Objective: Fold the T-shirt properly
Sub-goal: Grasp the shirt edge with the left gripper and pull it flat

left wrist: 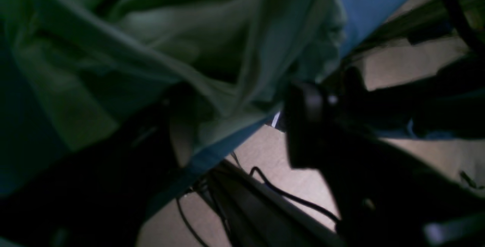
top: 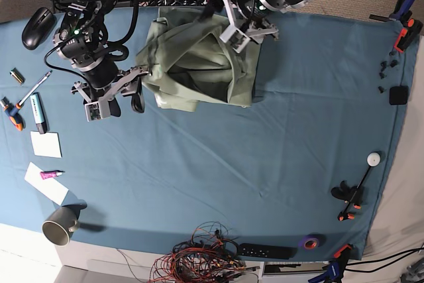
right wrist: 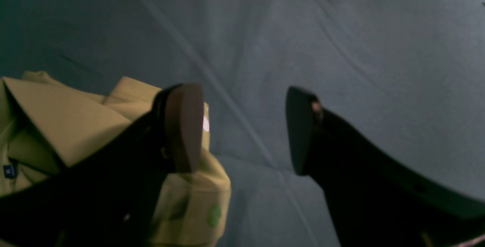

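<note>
Mid-fold, early by the look of it: shirt bunched at 12 o'clock on the table cloth, far edge, not yet squared. Right gripper spread wide, gripping nothing, at the shirt's 9 o'clock edge; one finger over the collar, the other over bare cloth. Left gripper at the shirt's 1 o'clock corner, jaws standing apart with a draped fold showing between them; no pinch visible, contact with the pads too dark to tell. To do well: probably flatten before folding, take one layer only at hem or shoulder, pinch low and close to the edge, pull both sides evenly outward so the creases run out, keep the collar and placket flat and centred, avoid snagging the cloth underneath. Fabric: pale sage knit, thin, limp, heaping in soft ridges and deep shadowed pleats; likely to slip and stretch under a one-sided tug. Collar stiffer, flat, pointed, sharp-edged. Small round green button on the placket. Table cloth teal-blue, matte, with long shallow creases. Finger pads flat, oval, dark.
</note>
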Controlling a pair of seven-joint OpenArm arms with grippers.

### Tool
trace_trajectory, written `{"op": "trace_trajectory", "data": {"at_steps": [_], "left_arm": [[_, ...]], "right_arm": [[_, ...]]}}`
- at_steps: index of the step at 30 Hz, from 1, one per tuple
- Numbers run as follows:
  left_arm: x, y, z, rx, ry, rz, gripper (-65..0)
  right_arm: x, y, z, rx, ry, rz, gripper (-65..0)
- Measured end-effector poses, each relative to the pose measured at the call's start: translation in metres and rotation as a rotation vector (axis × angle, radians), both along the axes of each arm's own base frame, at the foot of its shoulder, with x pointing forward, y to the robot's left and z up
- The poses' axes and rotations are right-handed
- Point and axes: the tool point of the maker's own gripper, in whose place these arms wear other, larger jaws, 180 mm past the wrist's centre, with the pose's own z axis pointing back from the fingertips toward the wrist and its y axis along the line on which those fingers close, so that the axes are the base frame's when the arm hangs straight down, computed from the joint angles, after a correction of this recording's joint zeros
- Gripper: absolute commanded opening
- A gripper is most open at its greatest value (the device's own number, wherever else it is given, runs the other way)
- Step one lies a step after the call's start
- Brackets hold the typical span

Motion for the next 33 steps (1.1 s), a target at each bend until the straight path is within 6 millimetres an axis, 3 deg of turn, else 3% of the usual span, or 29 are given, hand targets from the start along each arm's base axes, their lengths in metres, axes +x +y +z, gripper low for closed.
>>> {"op": "trace_trajectory", "data": {"at_steps": [3, 6, 19, 33], "left_arm": [[0.001, 0.0, 0.0, 0.004, -0.005, 0.0, -47.1], [0.002, 0.001, 0.0, 0.012, -0.009, 0.0, -65.0], [-0.005, 0.027, -0.02, 0.178, 0.014, -0.055, -65.0], [-0.002, 0.027, -0.007, 0.171, -0.016, -0.053, -65.0]], "right_arm": [[0.0, 0.0, 0.0, 0.0, 0.0, 0.0, -30.4], [0.0, 0.0, 0.0, 0.0, 0.0, 0.0, -30.4], [0.0, -0.001, 0.0, -0.006, 0.0, 0.001, -30.4], [0.0, -0.008, 0.001, -0.028, 0.001, -0.002, -30.4]]}}
